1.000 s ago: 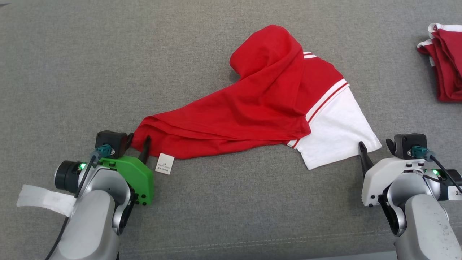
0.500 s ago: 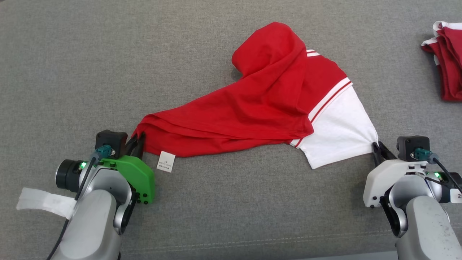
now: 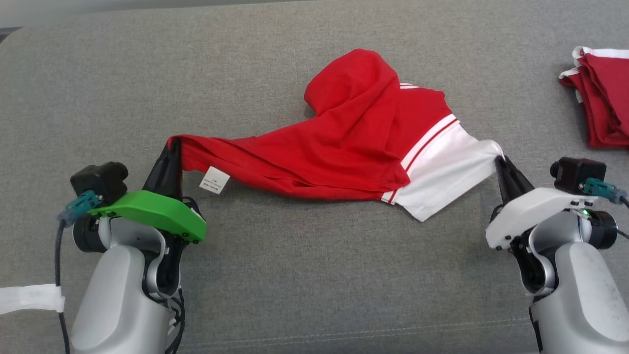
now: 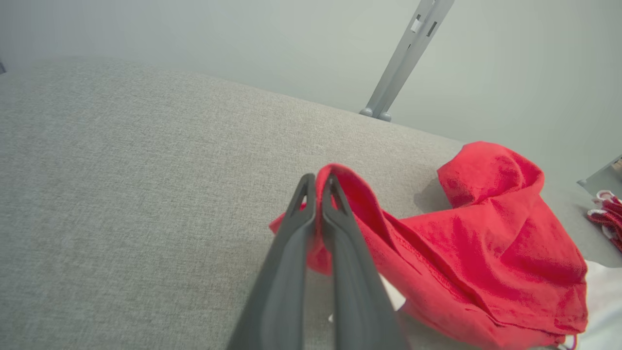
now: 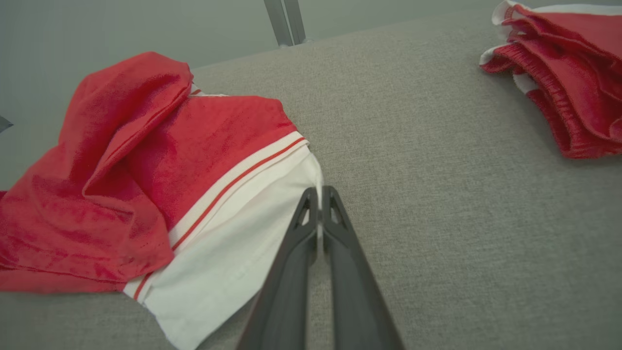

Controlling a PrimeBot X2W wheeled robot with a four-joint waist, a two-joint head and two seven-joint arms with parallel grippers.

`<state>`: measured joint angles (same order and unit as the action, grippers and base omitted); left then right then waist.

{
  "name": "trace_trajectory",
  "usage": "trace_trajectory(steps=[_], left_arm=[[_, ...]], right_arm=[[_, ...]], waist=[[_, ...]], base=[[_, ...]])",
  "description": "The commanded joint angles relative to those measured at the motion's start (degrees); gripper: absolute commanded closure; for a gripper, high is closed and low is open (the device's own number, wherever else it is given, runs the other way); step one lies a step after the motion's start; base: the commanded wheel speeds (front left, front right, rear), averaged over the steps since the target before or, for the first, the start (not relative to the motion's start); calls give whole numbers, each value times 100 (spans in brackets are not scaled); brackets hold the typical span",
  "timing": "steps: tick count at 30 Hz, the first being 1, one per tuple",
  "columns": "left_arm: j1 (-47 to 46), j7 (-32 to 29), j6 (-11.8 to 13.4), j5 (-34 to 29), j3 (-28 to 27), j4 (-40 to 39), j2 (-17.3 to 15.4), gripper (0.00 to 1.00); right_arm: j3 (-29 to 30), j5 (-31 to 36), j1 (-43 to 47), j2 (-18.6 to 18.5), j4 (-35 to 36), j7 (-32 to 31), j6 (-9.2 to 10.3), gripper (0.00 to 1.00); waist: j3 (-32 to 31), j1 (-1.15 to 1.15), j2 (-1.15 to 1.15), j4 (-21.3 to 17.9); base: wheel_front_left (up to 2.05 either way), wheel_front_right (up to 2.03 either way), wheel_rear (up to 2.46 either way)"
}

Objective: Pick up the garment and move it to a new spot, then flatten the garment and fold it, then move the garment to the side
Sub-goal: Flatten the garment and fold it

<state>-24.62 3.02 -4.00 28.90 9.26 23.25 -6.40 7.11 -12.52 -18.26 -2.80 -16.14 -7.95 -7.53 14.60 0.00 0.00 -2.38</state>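
Red cloth was pinched between the tips of my left gripper [image 3: 172, 144], its two dark fingers clamped together on one corner of the garment [image 3: 344, 147]. My right gripper [image 3: 499, 161] was clenched the same way on the opposite, white corner. The garment hung slack between the two grips, both held corners raised a little above the grey cushion [image 3: 295, 275] and the middle sagging onto it. It lay across the cushion's middle, with a rumpled red hump towards the cushion's far edge and a white panel, bordered by thin red and white stripes, on the side nearer my right fingers. The red fold was thrown over most of the piece, so I could not make out any collar, sleeves or which face was up, and I could not tell how many layers each pair of fingers had caught. A small white label [image 3: 214, 180] dangled from the red hem just beside my left fingers. It carried a few lines of dark print, too small to read. At the cushion's right end sat a pile [image 3: 602, 110] of red clothing with white trim, well apart from the garment and cut off by the edge of my head view.
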Motion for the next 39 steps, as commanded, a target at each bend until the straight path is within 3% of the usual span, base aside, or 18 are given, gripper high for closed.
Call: trace_trajectory(steps=[1,5,11,21,30,39], left_arm=[[10,-27,-41,198,-106,-79,17,100],[-238,-250,-73,608,-296,-365,66,100],[-939,-608,-3,991,-523,-534,44,100],[-3091,-1154,23,757,-459,-246,-508,100],[-5408,-1230,-128,823,-584,88,-891,100],[-6925,-726,76,1143,-1048,621,-748,100]], right_arm=[[-31,-122,-137,-18,77,-26,9,100],[-75,-567,-580,-21,323,-275,8,100],[-99,-726,-1552,-24,401,-644,8,100],[-373,-531,-3826,-86,-267,-649,8,100],[-209,-109,-6097,-62,-1041,-25,8,100],[511,692,-7745,-45,-1819,1187,8,100]], waist=[[-82,0,0,-37],[-112,0,0,-105],[221,0,0,-277],[1578,0,0,-636],[2634,0,0,-844],[2755,0,0,-847]], base=[[0,0,0],[0,0,0],[0,0,0],[0,0,0],[0,0,0],[0,0,0]])
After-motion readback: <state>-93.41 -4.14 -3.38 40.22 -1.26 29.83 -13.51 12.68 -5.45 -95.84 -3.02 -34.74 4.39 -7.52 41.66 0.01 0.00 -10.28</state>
